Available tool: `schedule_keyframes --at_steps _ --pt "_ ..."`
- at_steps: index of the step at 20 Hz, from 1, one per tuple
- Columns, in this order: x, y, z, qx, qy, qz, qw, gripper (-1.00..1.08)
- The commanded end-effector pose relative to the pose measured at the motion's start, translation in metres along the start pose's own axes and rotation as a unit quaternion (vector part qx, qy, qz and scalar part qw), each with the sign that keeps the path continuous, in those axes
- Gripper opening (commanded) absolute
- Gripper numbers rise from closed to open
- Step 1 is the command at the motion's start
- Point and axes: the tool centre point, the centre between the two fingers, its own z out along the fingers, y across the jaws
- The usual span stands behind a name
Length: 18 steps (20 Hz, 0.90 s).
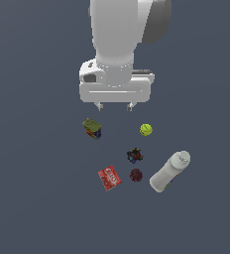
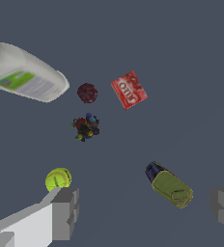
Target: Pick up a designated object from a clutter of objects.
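Gripper (image 1: 115, 106) high over desk, jaws apart, empty. Ball (image 1: 146, 130) free on desk, at gripper's 4 o'clock in exterior view (cube (image 1: 134, 156), bottle (image 1: 169, 171) farther). Judged: shift over ball, then descend.

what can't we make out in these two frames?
- White bottle: wrist view edge cuts off its cap end.
- Tool: one finger cut by the wrist view edge.
- Red packet: print too small in the exterior view.
- Multicoloured cube: shape too blurred in both views.
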Motion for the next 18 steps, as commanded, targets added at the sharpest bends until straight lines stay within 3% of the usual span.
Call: schedule_keyframes --at_steps 1,11,18 --pt "0.0 0.0 0.0 0.0 0.0 0.0 1.0 1.0" --pt "0.008 0.023 -0.018 -0.01 0.024 0.026 0.9993 1.0" --pt "0.008 0.014 -0.007 -0.011 0.022 0.015 0.9996 1.0"
